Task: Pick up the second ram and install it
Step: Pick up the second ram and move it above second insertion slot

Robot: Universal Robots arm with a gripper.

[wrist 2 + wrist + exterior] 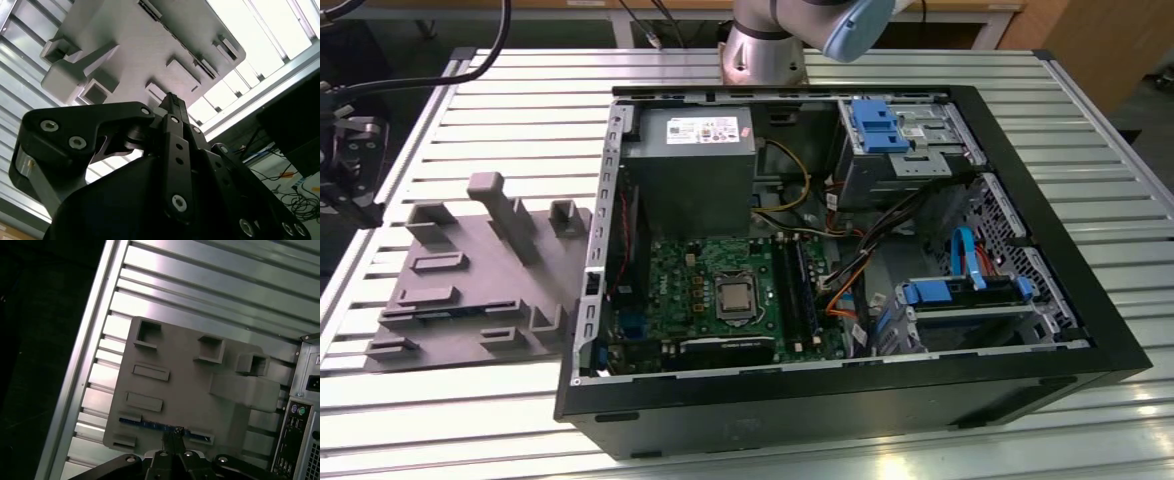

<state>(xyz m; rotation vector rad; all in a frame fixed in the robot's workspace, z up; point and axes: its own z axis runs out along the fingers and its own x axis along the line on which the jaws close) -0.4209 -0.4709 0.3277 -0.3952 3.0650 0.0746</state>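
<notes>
- The second ram (145,423) is seen in the first wrist view as a thin blue strip lying edge-on in a slot of the grey block (190,385); its chips cannot be made out, and part of its length is hidden behind the fingertips.
- In the exterior view the same stick (434,312) is reduced to a faint blue line on the grey block (467,280), near the block's front edge; it has not been lifted.
- The end effector (172,432) is seen above the block, with its tips over the middle of the strip; the stick is not touched.
- Its fingers are drawn together, or very nearly so, and nothing is held between them; its lower body is cut off by the picture's edge.
- In the second wrist view the end effector (172,100) is seen from the side, one finger covering the other; the block (130,45) is seen beyond it, and the stick cannot be picked out there.
- The block rests on the slatted desk (1067,130), at the exterior view's left of the open computer case (854,400); the two stand just beside each other.
- Inside the case the green board (720,290) lies flat; the state of its long black slots is too small to judge.
</notes>
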